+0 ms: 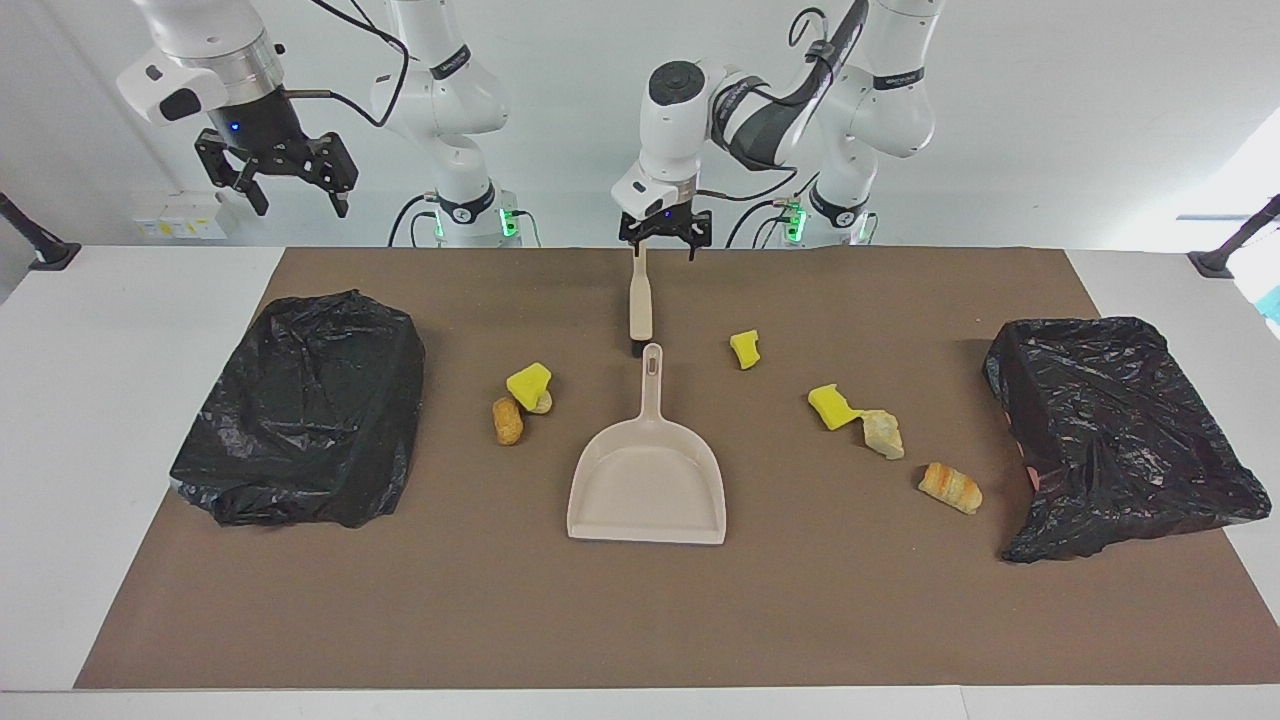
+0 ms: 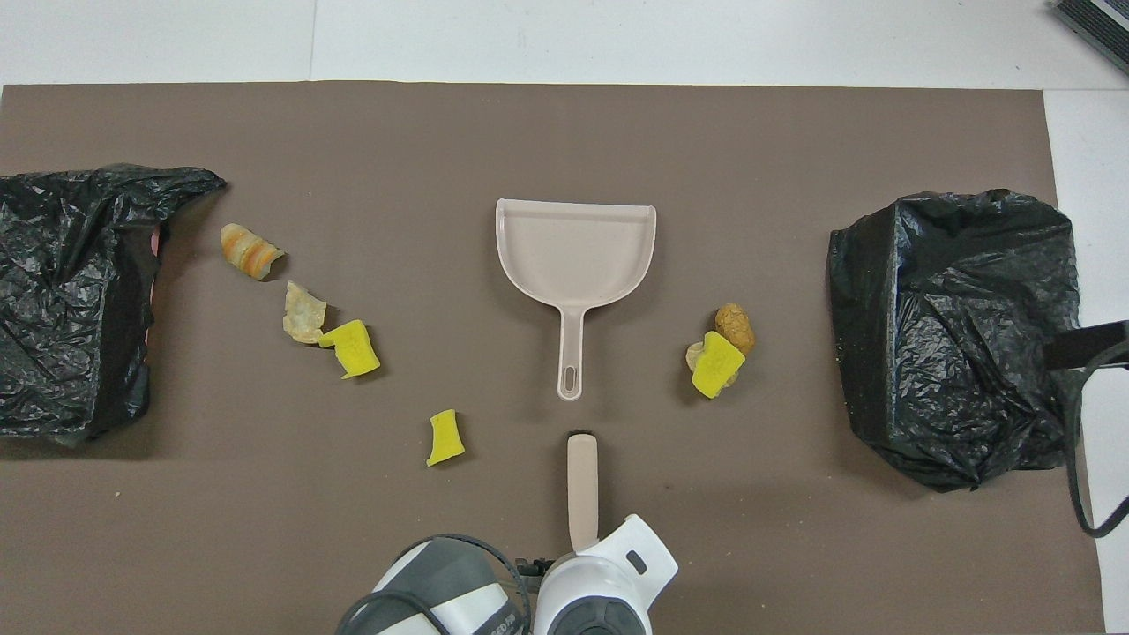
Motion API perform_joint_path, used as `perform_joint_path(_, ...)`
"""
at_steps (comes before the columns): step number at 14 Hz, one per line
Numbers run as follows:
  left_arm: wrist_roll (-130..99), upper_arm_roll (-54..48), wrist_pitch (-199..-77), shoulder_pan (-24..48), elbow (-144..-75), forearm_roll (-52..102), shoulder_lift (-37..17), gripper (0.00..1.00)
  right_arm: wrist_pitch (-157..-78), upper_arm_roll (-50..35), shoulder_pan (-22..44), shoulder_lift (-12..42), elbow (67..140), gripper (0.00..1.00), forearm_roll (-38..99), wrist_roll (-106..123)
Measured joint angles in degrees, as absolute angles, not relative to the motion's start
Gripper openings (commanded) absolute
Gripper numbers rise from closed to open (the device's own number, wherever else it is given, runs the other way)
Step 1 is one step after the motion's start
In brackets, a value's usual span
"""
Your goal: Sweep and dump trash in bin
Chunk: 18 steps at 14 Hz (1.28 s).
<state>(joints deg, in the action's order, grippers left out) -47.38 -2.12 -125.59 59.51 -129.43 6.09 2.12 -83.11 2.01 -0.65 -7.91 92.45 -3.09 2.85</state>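
Trash lies in two groups. Toward the right arm's end are a yellow sponge chunk (image 1: 529, 381) (image 2: 718, 363) and a tan lump (image 1: 508, 420) (image 2: 734, 326). Toward the left arm's end are a small yellow chunk (image 1: 745, 349) (image 2: 445, 437), a yellow sponge (image 1: 830, 406) (image 2: 351, 346), a pale lump (image 1: 884, 433) (image 2: 303, 311) and a bread-like lump (image 1: 950, 487) (image 2: 250, 250). A beige dustpan (image 1: 648, 480) (image 2: 575, 247) lies mid-table, empty. A beige brush (image 1: 640, 300) (image 2: 582, 481) lies nearer the robots. My left gripper (image 1: 665, 240) is open, low over the handle's end. My right gripper (image 1: 280, 185) waits open, raised high.
Two bins lined with black bags stand at the ends of the brown mat, one at the right arm's end (image 1: 305, 410) (image 2: 957, 335) and one at the left arm's end (image 1: 1120, 430) (image 2: 62, 291). The left arm's wrist (image 2: 604, 573) covers the brush handle's end in the overhead view.
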Motion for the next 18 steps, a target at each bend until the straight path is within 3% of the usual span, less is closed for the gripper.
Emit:
perform_joint_path(7,-49.6,-1.9,-127.7,62.8,-130.4,6.3,-0.5,1.00,-83.1,2.0,-0.7,-8.1,92.4,1.00,-3.1,2.8)
perform_joint_path(8,-49.6,-1.7,-127.8,62.8,-130.4,6.3,-0.8,0.89,-83.1,2.0,-0.7,-8.1,92.5,1.00,-3.1,2.8)
perform_joint_path(12,-51.1,-1.4,-127.8,62.8,-130.4,7.0,-0.9,0.17,-83.2,2.0,-0.6,-8.2,92.4,1.00,-3.1,2.9)
perform_joint_path(13,-51.3,-1.4,-127.8,62.8,-130.4,7.2,-0.9,0.03,-83.7,1.9,-0.5,-8.2,92.4,1.00,-3.1,3.2)
perform_joint_path(18,-51.9,-1.0,-125.9,62.4,-130.1,7.3,-0.8,0.00,-84.6,1.6,-0.4,-8.2,92.7,1.00,-3.1,3.8)
